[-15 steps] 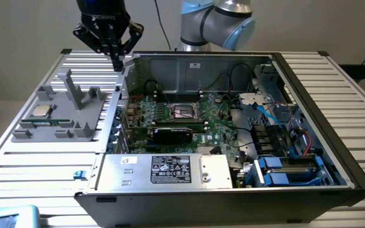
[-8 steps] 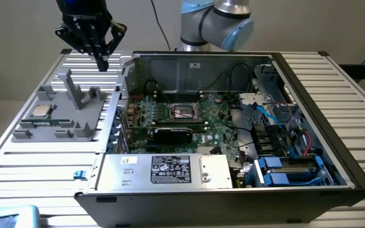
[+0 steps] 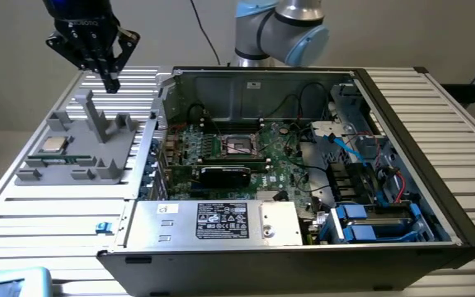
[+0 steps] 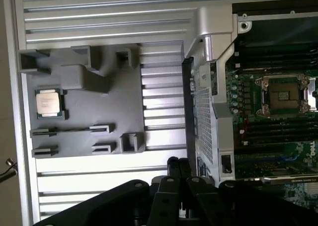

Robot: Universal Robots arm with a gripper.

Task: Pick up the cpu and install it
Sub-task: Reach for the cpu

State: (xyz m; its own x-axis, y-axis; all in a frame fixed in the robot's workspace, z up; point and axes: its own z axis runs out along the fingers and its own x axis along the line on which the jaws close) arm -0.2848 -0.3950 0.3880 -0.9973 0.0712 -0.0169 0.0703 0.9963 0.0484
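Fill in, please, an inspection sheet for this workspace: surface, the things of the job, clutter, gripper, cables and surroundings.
Surface: slatted metal table, carrying a grey holder and an open computer case.
Job's things: the cpu lies flat on the grey holder, outside the case; the socket on the board inside the case looks empty.
Clutter: a small blue piece on the table beside the case's front corner.
Gripper: the gripper is shut, holds nothing and hangs above the far end of the holder, apart from the cpu.
Cables: blue and black cables inside the case.
Surroundings: a plain wall; the arm's joint behind the case.
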